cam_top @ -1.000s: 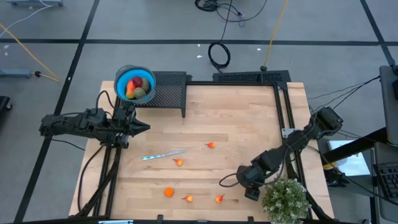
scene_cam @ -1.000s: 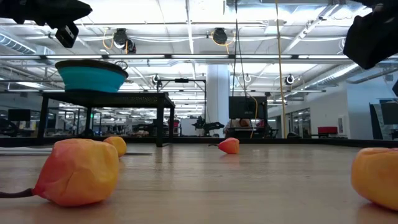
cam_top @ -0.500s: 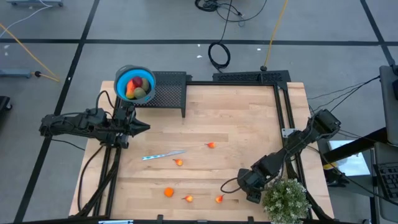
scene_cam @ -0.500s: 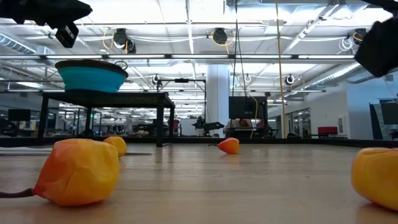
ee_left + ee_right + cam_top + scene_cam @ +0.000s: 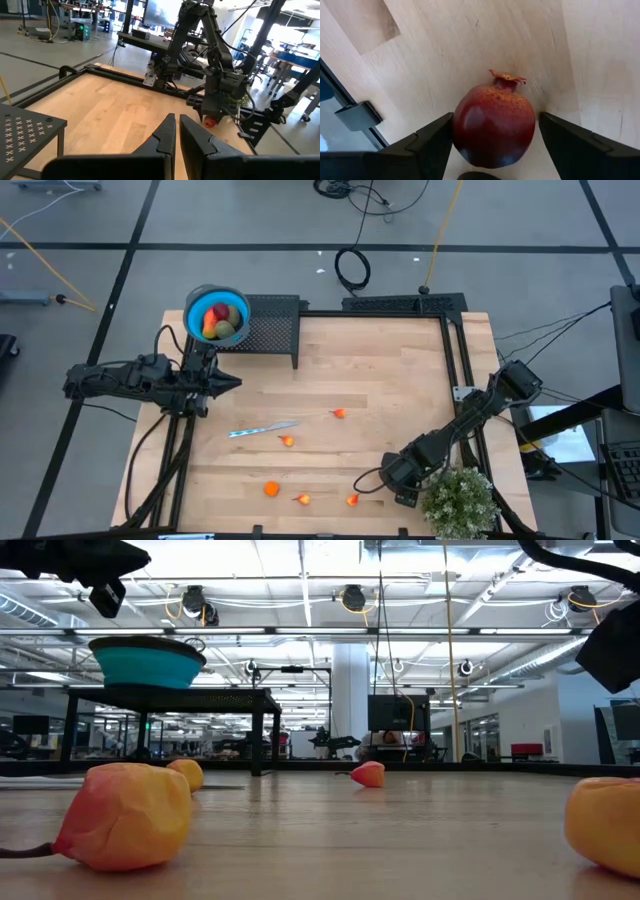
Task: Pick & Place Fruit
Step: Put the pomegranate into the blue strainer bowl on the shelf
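Observation:
A dark red round fruit (image 5: 493, 131) with a small crown lies on the wooden table. My right gripper (image 5: 495, 117) is open and slants down over it, one finger on each side. In the high view this gripper (image 5: 396, 480) hides the fruit; the left wrist view shows the fruit (image 5: 210, 121) under it. Several small orange fruits (image 5: 352, 500) (image 5: 303, 499) (image 5: 271, 489) lie near the front edge, with two more (image 5: 288, 441) (image 5: 340, 413) farther back. My left gripper (image 5: 226, 383) is shut and level at the table's left side. My right gripper straddles the dark red fruit from above, at a slant. One finger (image 5: 432, 142) stands right against the fruit's side (image 5: 457, 127), and I cannot tell whether it touches. The other finger (image 5: 570, 145) shows a thin gap. The fruit rests on the table.
A slim silver knife (image 5: 262, 429) lies left of centre. The blue bowl (image 5: 217, 315) with fruit in it stands on a black mesh stand (image 5: 272, 325) at the far left. A green plant (image 5: 458, 500) stands close beside my right gripper. Black frame rails (image 5: 462, 370) run along the table's sides.
My right gripper has gone down and a little toward the table's near edge and left. The small orange fruits, the knife and the bowl have stayed where they were.

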`<state>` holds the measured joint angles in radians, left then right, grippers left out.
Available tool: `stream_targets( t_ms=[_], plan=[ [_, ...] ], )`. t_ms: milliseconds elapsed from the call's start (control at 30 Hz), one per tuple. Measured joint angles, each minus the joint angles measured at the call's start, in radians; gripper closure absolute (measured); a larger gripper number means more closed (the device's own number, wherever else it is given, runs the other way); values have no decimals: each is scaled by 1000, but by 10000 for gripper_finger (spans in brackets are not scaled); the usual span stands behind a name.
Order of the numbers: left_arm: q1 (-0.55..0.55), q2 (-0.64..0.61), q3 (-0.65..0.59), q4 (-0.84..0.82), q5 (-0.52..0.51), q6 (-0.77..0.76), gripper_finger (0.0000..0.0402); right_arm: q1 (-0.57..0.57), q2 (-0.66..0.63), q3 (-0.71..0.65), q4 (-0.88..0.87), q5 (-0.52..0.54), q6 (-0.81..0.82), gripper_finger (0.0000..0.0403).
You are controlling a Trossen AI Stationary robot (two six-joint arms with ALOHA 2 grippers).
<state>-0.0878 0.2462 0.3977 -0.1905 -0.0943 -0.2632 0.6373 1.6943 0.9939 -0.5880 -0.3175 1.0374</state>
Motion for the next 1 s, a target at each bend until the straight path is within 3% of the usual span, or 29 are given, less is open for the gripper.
stream_targets(
  t_ms=[500, 800, 1000],
  plan=[
    [0, 0, 0, 0, 0, -2, 380, -12, -13, 0, 25, 0, -6, 220],
    [0, 0, 0, 0, -2, -3, 380, -97, -131, 0, 21, 13, -99, 218],
    [0, 0, 0, 0, -2, -3, 380, -189, -252, 0, 126, 98, -230, 222]
  ],
)
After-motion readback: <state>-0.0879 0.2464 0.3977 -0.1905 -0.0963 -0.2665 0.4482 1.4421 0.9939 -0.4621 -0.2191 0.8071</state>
